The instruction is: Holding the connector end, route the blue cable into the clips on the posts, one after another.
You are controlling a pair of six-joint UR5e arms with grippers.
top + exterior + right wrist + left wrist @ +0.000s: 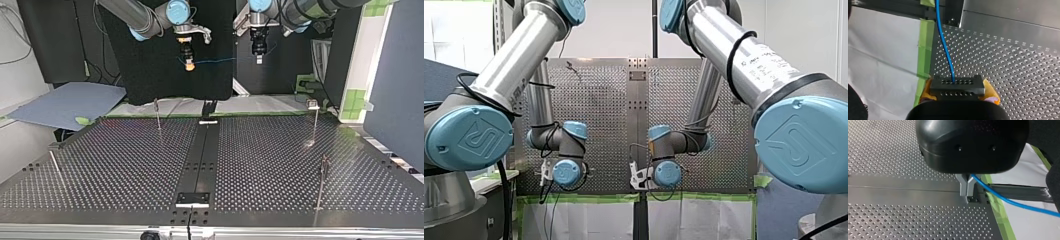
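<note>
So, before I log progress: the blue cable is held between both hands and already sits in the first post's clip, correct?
Not quite. The blue cable is held between my right hand and my left hand, but it sits in no clip yet. The top view shows it strung in the air between them, clear of the posts.
</note>
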